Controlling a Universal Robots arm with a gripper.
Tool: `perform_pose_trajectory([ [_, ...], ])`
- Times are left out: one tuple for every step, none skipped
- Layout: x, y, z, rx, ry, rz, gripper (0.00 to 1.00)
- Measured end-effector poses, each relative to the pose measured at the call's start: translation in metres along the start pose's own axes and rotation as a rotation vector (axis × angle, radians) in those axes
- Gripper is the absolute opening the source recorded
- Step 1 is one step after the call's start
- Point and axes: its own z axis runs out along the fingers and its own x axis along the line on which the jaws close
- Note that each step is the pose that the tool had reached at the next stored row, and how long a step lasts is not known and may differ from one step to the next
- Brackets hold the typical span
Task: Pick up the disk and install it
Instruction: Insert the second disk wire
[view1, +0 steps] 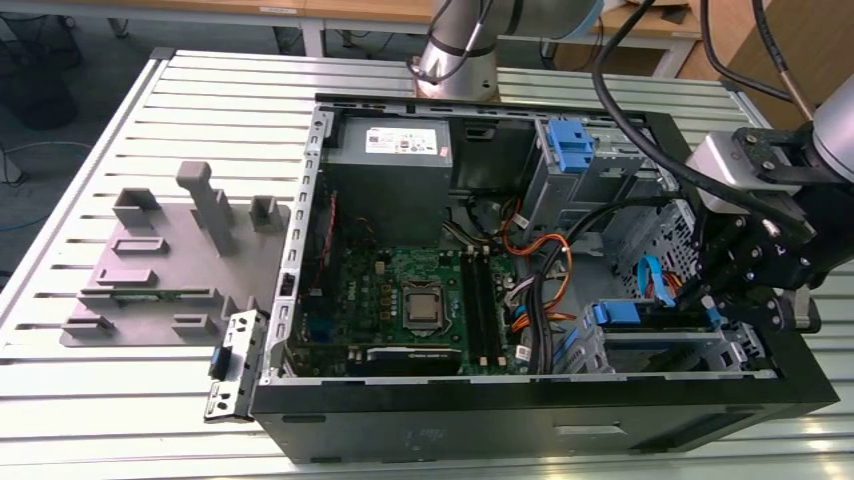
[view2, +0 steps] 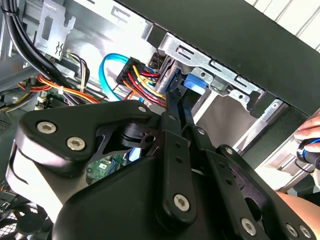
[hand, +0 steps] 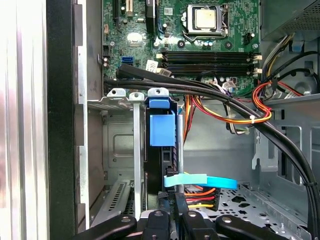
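Fingers (hand: 176, 220) of the black gripper (view1: 761, 285) stand narrow, pressed close together on the edge of the disk (hand: 162, 150), which sits upright in the drive cage (view1: 667, 345) of the open computer case (view1: 534, 420). In the first wrist view the disk shows as a thin dark slab seen edge-on, with a blue plastic carrier tab at its outer end; its label cannot be seen. In the second wrist view the 2 fingers (view2: 172, 107) meet at a dark edge just beside a blue plastic piece (view2: 195, 82) under the silver cage rail (view2: 200, 57).

In the exterior view the gripper hangs at about 3 o'clock of the case, over the cage at the case's 4 o'clock corner, where the blue carrier (view1: 617, 312) shows among the grey metal walls. A light-blue flat cable (hand: 200, 181) lies just beside the fingers, with red, yellow and orange wires (hand: 200, 196) beneath it. The green motherboard (view1: 400, 290) fills the case's middle, and a grey power-supply box (view1: 390, 145) sits at 11 o'clock. An upright blue latch (view1: 570, 145) stands at 1 o'clock. Outside the case, at 9 o'clock on the slatted desk (view1: 80, 420), rests a grey moulded fixture (view1: 174, 260). Part of a person's hand (view2: 310, 135) shows in the second wrist view.
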Motion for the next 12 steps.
perform_pose_trajectory([
  [0.0000, 0.0000, 0.0006, 0.0000, -0.0002, 0.000, 0.16],
  [0.0001, 0.0000, 0.0011, 0.0001, 0.0000, 0.000, 0.16],
  [0.0001, 0.0000, 0.0016, 0.0002, 0.0001, 0.000, 0.16],
  [0.0001, 0.0000, 0.0020, 0.0002, 0.0001, 0.000, 0.16],
  [0.0001, 0.0000, 0.0020, 0.0002, 0.0002, 0.000, 0.16],
  [0.0001, 0.0000, 0.0020, 0.0002, 0.0003, 0.000, 0.16],
  [0.0001, 0.0000, 0.0024, 0.0002, 0.0001, 0.000, 0.16],
  [0.0002, 0.0001, 0.0033, 0.0002, -0.0003, 0.000, 0.16],
  [0.0002, 0.0001, 0.0040, 0.0002, -0.0001, 0.000, 0.16],
  [0.0002, 0.0000, 0.0041, 0.0002, 0.0001, 0.000, 0.16],
  [0.0002, 0.0000, 0.0041, 0.0002, 0.0002, 0.000, 0.16],
  [0.0003, 0.0000, 0.0041, 0.0002, 0.0003, 0.000, 0.16],
])
